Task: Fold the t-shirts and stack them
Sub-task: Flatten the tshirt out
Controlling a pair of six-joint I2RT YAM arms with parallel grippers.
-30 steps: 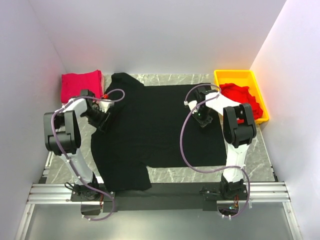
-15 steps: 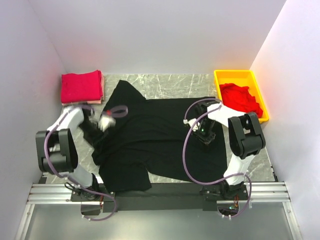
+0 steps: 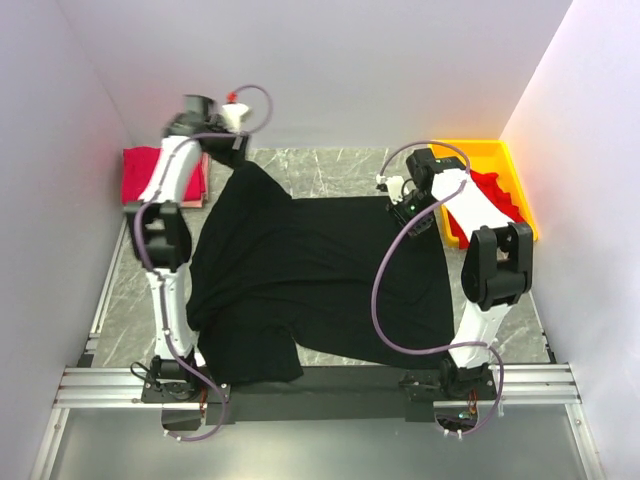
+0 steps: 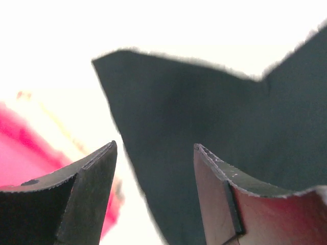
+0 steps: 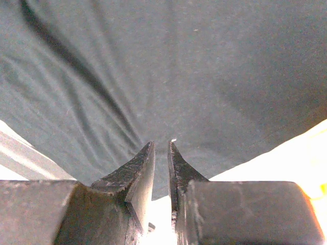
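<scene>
A robot lab cell: white walls [image 3: 330, 70] enclose a marbled table [image 3: 340, 165], arms [image 3: 487, 270] bolted to an aluminium rail [image 3: 320, 385].

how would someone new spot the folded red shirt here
From the black t-shirt spread mid-table, look to the far left corner. The folded red t-shirt lies there, neat and flat; the other red one sits crumpled in the yellow tray.

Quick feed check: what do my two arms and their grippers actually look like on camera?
The left arm and right arm are both built of white links joined by bulky black joint housings. A thin mauve cable loops loosely along each one. The left gripper and right gripper each have two dark, wedge-shaped fingers tapering to thin tips.
</scene>
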